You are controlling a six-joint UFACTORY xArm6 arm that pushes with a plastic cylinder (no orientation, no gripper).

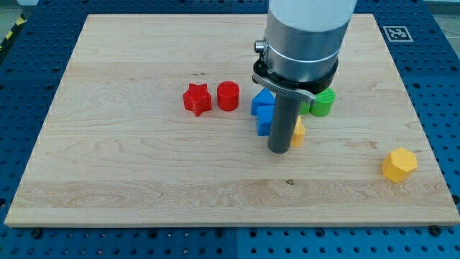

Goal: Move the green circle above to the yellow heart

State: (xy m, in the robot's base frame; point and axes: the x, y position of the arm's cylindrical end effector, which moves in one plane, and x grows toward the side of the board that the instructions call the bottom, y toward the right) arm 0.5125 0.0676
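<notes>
My tip (279, 150) rests on the board just below the blue blocks. A green block (323, 102), round as far as it shows, sits to the upper right of the rod, partly hidden by the arm. A small yellow block (298, 133) peeks out right of the rod; its shape is hidden, so I cannot tell if it is the heart. The green block lies above and slightly right of that yellow piece.
A red star (197, 99) and a red cylinder (228, 96) sit left of the rod. Two blue blocks (263, 109) touch the rod's left side. A yellow hexagonal block (399, 165) lies near the right edge. The wooden board (129, 158) ends near the view's bottom.
</notes>
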